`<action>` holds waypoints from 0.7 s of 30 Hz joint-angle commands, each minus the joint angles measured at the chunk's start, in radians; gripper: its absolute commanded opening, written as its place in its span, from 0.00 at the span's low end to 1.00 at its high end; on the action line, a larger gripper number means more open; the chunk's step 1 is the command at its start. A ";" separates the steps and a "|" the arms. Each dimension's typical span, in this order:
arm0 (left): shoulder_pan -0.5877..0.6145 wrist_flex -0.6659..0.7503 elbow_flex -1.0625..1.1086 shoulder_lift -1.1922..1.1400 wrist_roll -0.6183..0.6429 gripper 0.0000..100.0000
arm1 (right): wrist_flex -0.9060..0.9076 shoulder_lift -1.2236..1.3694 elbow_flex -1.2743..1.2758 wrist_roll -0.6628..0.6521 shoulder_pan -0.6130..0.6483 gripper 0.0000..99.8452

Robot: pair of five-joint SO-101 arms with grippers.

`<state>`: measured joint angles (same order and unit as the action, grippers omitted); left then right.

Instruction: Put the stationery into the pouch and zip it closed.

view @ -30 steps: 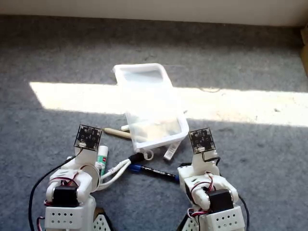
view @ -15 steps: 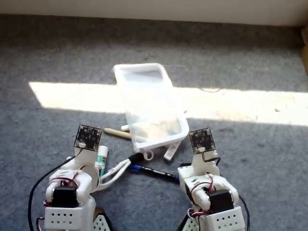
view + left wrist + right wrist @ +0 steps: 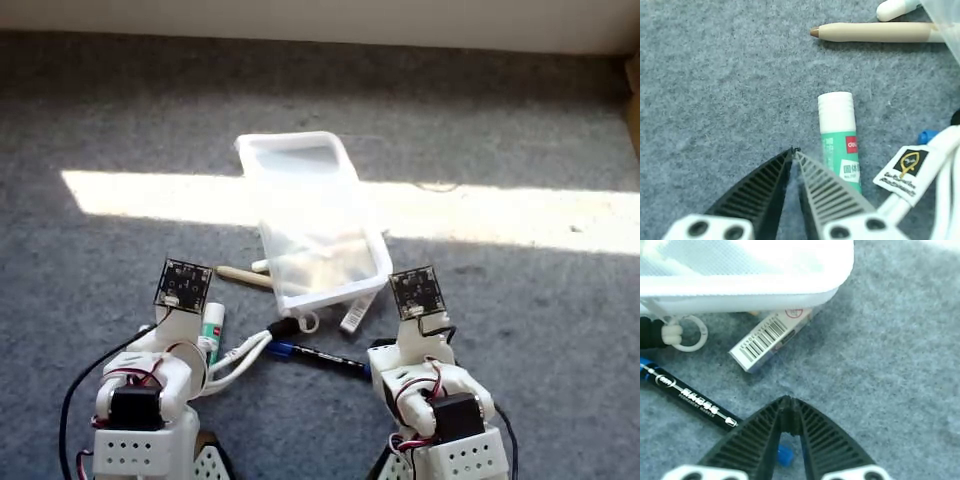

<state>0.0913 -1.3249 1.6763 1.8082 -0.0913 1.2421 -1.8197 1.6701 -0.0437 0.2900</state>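
Grey carpet (image 3: 520, 330) covers the floor, with a band of sunlight (image 3: 500, 215) across it and a pale wall (image 3: 300, 15) along the far side. The translucent white pouch (image 3: 310, 215) lies in the middle, its far half in the sun and its near end toward the arms. Its zip pull ring (image 3: 690, 333) rests on the carpet at that near edge.

The stationery lies outside the pouch. A beige pen (image 3: 875, 32) runs under the near left corner, and a barcoded box (image 3: 771, 337) is tucked partly under the near right corner. A black marker (image 3: 690, 397) lies between the arms, with a glue stick (image 3: 838, 135) beside a white cable (image 3: 240, 352).

Both arms sit folded low at the near edge, wrists aimed at the pouch. The left gripper (image 3: 794, 150) hangs over carpet just beside the glue stick, its jaws meeting at the tips. The right gripper (image 3: 788, 400) is likewise pinched together, near the marker and the box. Carpet stretches wide on either side of the pouch and beyond it to the wall.
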 commanded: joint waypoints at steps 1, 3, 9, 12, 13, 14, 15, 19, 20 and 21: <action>-0.015 -0.003 0.021 0.008 -0.006 0.01 | 0.008 -0.018 0.099 0.002 -0.004 0.00; -0.015 -0.003 0.021 0.008 -0.006 0.01 | 0.008 -0.018 0.094 0.002 -0.004 0.00; -0.015 -0.003 0.021 0.008 -0.006 0.01 | -0.001 -0.018 0.053 0.008 -0.150 0.00; -0.015 -0.003 0.021 0.008 -0.006 0.01 | 0.001 -0.018 -0.050 0.009 -0.170 0.00; -0.015 -0.003 0.021 0.008 -0.006 0.01 | 0.007 -0.018 -0.081 0.009 -0.170 0.00; -0.015 -0.003 0.021 0.008 -0.006 0.01 | 0.008 -0.018 -0.107 0.009 -0.170 0.00; -0.015 -0.003 0.021 0.008 -0.006 0.01 | 0.008 -0.018 -0.134 0.011 -0.170 0.00; -0.015 -0.003 0.021 0.008 -0.006 0.01 | 0.008 -0.018 -0.217 0.094 -0.168 0.00; -0.015 -0.003 0.021 0.008 -0.006 0.01 | 0.008 -0.018 -0.236 0.115 -0.168 0.00; -0.015 -0.003 0.021 0.008 -0.006 0.01 | 0.008 -0.018 -0.255 0.135 -0.166 0.00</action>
<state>0.0913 -1.3249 1.6763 1.8082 -0.0913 1.2436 -1.8243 1.5106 0.0361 0.1274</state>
